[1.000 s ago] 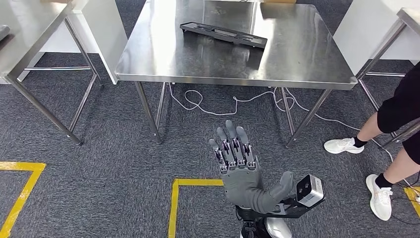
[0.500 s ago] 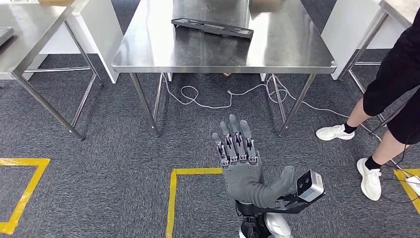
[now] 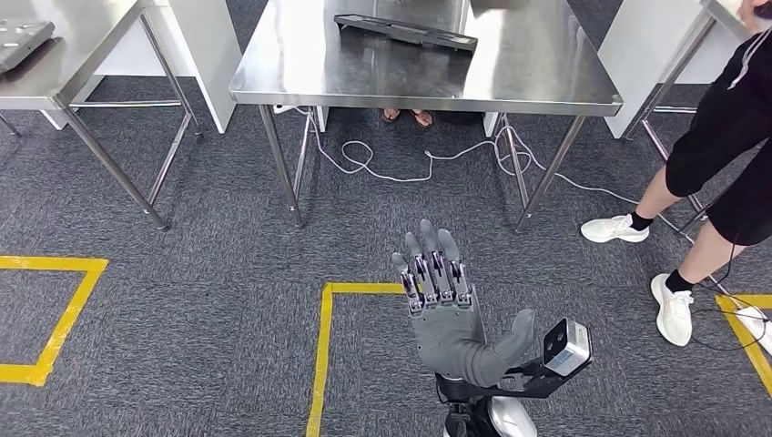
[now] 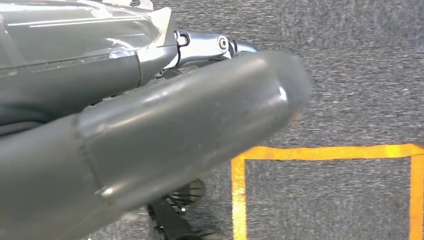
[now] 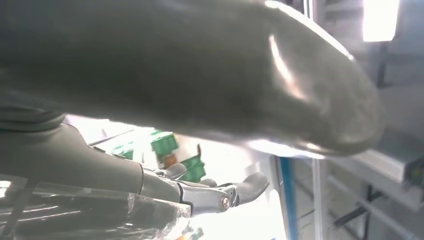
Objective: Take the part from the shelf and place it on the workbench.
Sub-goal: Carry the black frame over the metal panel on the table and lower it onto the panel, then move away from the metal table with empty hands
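Note:
A long black part [image 3: 405, 30] lies flat on the steel workbench [image 3: 546, 86] at the top of the head view. My right hand [image 3: 446, 314] is raised low in the middle of that view, well short of the bench, fingers straight and apart, holding nothing. In the right wrist view its thumb [image 5: 200, 65] and a finger [image 5: 220, 192] stand apart with nothing between them. My left hand [image 4: 150, 130] hangs over the carpet with nothing in it.
A person [image 3: 728, 118] in black stands at the right of the bench. A second steel table [image 3: 82, 55] with a dark item [image 3: 23, 41] stands at the left. A white cable [image 3: 391, 168] and someone's feet [image 3: 405, 116] lie under the bench. Yellow tape [image 3: 320, 355] marks the carpet.
The whole picture has shifted: the bench now sits higher and farther off, so the camera has moved. My right hand keeps the same raised pose, and the part lies where it was.

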`<action>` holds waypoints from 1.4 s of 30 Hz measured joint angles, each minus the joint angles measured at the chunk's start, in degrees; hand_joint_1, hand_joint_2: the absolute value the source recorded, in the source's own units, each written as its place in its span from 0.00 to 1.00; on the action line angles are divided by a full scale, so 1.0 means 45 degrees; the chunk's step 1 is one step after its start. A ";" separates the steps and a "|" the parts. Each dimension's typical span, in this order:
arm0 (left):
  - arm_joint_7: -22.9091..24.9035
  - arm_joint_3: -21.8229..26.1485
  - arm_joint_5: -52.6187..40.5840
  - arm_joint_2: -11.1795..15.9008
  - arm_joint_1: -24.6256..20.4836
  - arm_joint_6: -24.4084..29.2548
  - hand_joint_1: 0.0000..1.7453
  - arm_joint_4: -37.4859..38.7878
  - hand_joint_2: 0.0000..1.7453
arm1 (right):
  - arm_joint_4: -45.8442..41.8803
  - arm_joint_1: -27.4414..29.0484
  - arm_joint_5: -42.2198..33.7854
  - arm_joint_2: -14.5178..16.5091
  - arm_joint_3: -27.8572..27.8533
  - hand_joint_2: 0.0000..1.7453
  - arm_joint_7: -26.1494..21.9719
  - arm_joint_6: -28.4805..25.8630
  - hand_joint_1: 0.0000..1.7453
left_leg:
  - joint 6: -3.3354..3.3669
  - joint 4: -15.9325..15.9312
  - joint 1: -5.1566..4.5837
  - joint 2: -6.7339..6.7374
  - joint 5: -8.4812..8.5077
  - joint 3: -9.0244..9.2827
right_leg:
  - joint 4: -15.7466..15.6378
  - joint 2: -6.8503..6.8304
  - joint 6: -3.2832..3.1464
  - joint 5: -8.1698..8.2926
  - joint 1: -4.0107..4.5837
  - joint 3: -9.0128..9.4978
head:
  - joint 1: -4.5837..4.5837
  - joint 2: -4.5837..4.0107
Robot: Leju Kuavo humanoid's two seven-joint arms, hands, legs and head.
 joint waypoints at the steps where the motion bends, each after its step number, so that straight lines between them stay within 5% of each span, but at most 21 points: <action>1: -0.0023 0.0000 0.0000 0.0000 0.0010 0.0001 0.00 0.0000 0.00 | 0.0132 0.0076 0.0102 -0.0056 -0.0074 0.00 0.0077 -0.0319 0.00 | -0.0006 0.0004 -0.0006 0.0013 0.0175 -0.0219 | 0.0748 0.0008 0.0043 -0.0317 -0.0038 -0.0089 | 0.0006 0.0000; 3: -0.0063 0.0000 -0.0011 -0.0019 0.0037 0.0006 0.00 0.0001 0.00 | 0.0579 0.0255 0.0367 -0.0158 -0.0241 0.00 0.0460 -0.1329 0.00 | -0.0065 0.0025 0.0006 0.0049 0.0569 -0.0735 | 0.1436 0.0014 0.0383 -0.0061 -0.0122 0.0228 | 0.0016 -0.0001; 5: -0.0090 0.0000 -0.0049 -0.0066 0.0076 0.0041 0.00 0.0004 0.00 | 0.1346 0.0382 0.0670 -0.0216 -0.0376 0.00 0.1088 -0.2747 0.00 | -0.0187 0.0102 0.0035 0.0073 0.0947 -0.1201 | 0.0445 0.0015 0.0698 0.0500 -0.0208 0.1408 | 0.0021 -0.0001; 7: -0.0107 -0.0002 -0.0105 -0.0113 0.0097 0.0126 0.00 0.0005 0.00 | 0.2511 0.0366 0.1019 -0.0225 -0.0432 0.00 0.1653 -0.4389 0.00 | -0.0351 0.0223 0.0029 0.0073 0.1264 -0.1505 | -0.1705 0.0031 0.0636 0.0193 -0.0174 0.2999 | 0.0022 0.0000; 9: -0.0122 -0.0005 -0.0170 -0.0151 0.0103 0.0214 0.00 0.0006 0.00 | 0.4261 0.0237 0.1315 -0.0199 -0.0439 0.00 0.1857 -0.5835 0.00 | -0.0498 0.0234 0.0028 0.0069 0.1569 -0.1624 | -0.2896 0.0075 0.0469 -0.0205 -0.0074 0.3667 | 0.0022 0.0000; 11: -0.0126 -0.0012 -0.0255 -0.0183 0.0125 0.0262 0.00 0.0016 0.00 | 0.6582 0.0009 0.1493 -0.0110 -0.0424 0.00 0.1721 -0.6850 0.00 | -0.0627 0.0232 0.0090 0.0019 0.1664 -0.1671 | -0.2880 0.0069 0.0295 -0.0064 -0.0125 0.3480 | 0.0017 0.0001; 12: -0.0124 -0.0017 -0.0301 -0.0194 0.0148 0.0279 0.00 0.0026 0.00 | 0.7821 -0.0153 0.1536 -0.0033 -0.0404 0.00 0.1606 -0.7204 0.00 | -0.0684 0.0424 0.0133 -0.0014 0.1350 -0.1746 | -0.2864 0.0039 0.0155 0.0054 -0.0161 0.3384 | 0.0014 0.0001; 15: -0.0126 -0.0029 -0.0383 -0.0204 0.0190 0.0351 0.00 0.0062 0.00 | 1.1545 -0.0571 0.1710 0.0281 -0.0273 0.00 0.1533 -0.8143 0.00 | -0.0807 0.2437 0.0201 -0.0100 -0.0782 -0.2159 | -0.2854 -0.0086 -0.0206 0.0499 -0.0135 0.2958 | -0.0038 0.0001; 16: -0.0139 -0.0033 -0.0396 -0.0205 0.0198 0.0378 0.00 0.0075 0.00 | 1.2621 -0.0613 0.1849 0.0365 -0.0185 0.00 0.1641 -0.8514 0.00 | -0.0843 0.3290 0.0205 -0.0115 -0.1238 -0.2263 | -0.2829 -0.0128 -0.0240 0.0640 -0.0083 0.2773 | -0.0049 0.0001; 17: -0.0154 -0.0036 -0.0401 -0.0208 0.0220 0.0413 0.00 0.0085 0.00 | 1.3520 -0.0621 0.2001 0.0416 -0.0075 0.00 0.1832 -0.8807 0.00 | -0.0866 0.3906 0.0212 -0.0119 -0.1309 -0.2253 | -0.2785 -0.0161 -0.0235 0.0771 -0.0045 0.2583 | -0.0045 0.0000; 19: -0.0188 -0.0046 -0.0403 -0.0213 0.0292 0.0494 0.00 0.0097 0.00 | 1.5006 -0.0585 0.2221 0.0454 0.0173 0.00 0.2387 -0.9061 0.00 | -0.0860 0.3983 0.0228 -0.0119 -0.0746 -0.1687 | -0.2624 -0.0175 -0.0183 0.1002 -0.0012 0.2148 | -0.0046 -0.0001; 20: -0.0201 -0.0051 -0.0406 -0.0214 0.0322 0.0534 0.00 0.0097 0.00 | 1.5594 -0.0558 0.2268 0.0456 0.0274 0.00 0.2639 -0.9032 0.00 | -0.0835 0.3376 0.0235 -0.0130 -0.0469 -0.1079 | -0.2514 -0.0163 -0.0141 0.1097 -0.0012 0.1938 | -0.0051 -0.0001; 22: -0.0218 -0.0060 -0.0412 -0.0214 0.0337 0.0581 0.00 0.0097 0.00 | 1.6430 -0.0489 0.2309 0.0464 0.0428 0.00 0.2868 -0.8972 0.00 | -0.0740 0.1634 0.0200 -0.0179 -0.0556 0.0257 | -0.2292 -0.0139 -0.0018 0.1241 0.0020 0.1592 | -0.0045 0.0000; 24: -0.0231 -0.0069 -0.0428 -0.0215 0.0332 0.0643 0.00 0.0097 0.00 | 1.7002 -0.0505 0.2461 0.0478 0.0551 0.00 0.3105 -0.9002 0.00 | -0.0602 0.0535 0.0114 -0.0198 -0.0947 0.0901 | -0.2176 -0.0130 0.0130 0.1381 0.0047 0.1388 | -0.0041 0.0000; 31: -0.0241 -0.0090 -0.0491 -0.0217 0.0336 0.0814 0.00 0.0103 0.00 | 1.7594 -0.0570 0.3016 0.0481 0.0882 0.00 0.4160 -0.8938 0.00 | -0.0361 0.0284 0.0051 -0.0145 -0.0887 0.0785 | -0.2051 -0.0111 0.0309 0.1465 0.0028 0.1160 | -0.0035 0.0001; 33: -0.0153 -0.0106 -0.0516 -0.0221 0.0342 0.1053 0.00 0.0113 0.00 | 1.8196 -0.0453 0.3634 0.0378 0.1586 0.00 0.6077 -0.8326 0.00 | -0.0151 0.0191 0.0034 -0.0071 -0.0447 0.0341 | -0.0281 -0.0042 0.0315 0.0426 -0.0024 0.0531 | -0.0002 0.0001; 35: -0.0032 -0.0109 -0.0502 -0.0223 0.0343 0.1257 0.00 0.0126 0.00 | 1.8642 -0.0318 0.4055 0.0237 0.2250 0.00 0.7580 -0.7767 0.00 | -0.0121 0.0208 0.0011 0.0000 -0.0059 -0.0141 | 0.0662 0.0009 0.0418 -0.0392 -0.0128 0.0662 | 0.0027 0.0000; 37: 0.0011 -0.0109 -0.0495 -0.0226 0.0348 0.1347 0.00 0.0141 0.00 | 1.8752 -0.0333 0.4209 0.0153 0.2526 0.00 0.7845 -0.7646 0.00 | -0.0236 0.0275 -0.0010 0.0036 0.0100 -0.0286 | -0.1142 0.0008 0.0627 -0.0052 -0.0186 0.1997 | 0.0045 0.0000; 38: 0.0022 -0.0109 -0.0495 -0.0227 0.0347 0.1391 0.00 0.0147 0.00 | 1.8776 -0.0362 0.4258 0.0125 0.2629 0.00 0.7840 -0.7624 0.00 | -0.0301 0.0322 -0.0029 0.0050 0.0150 -0.0326 | -0.1910 0.0022 0.0622 0.0088 -0.0179 0.2459 | 0.0042 0.0001; 42: 0.0068 -0.0111 -0.0497 -0.0232 0.0343 0.1552 0.00 0.0176 0.00 | 1.8846 -0.0427 0.4332 0.0141 0.2899 0.00 0.7694 -0.7622 0.00 | -0.0424 0.0425 -0.0004 0.0057 0.0270 -0.0451 | -0.2522 0.0059 0.0383 0.0253 -0.0119 0.2693 | 0.0038 -0.0001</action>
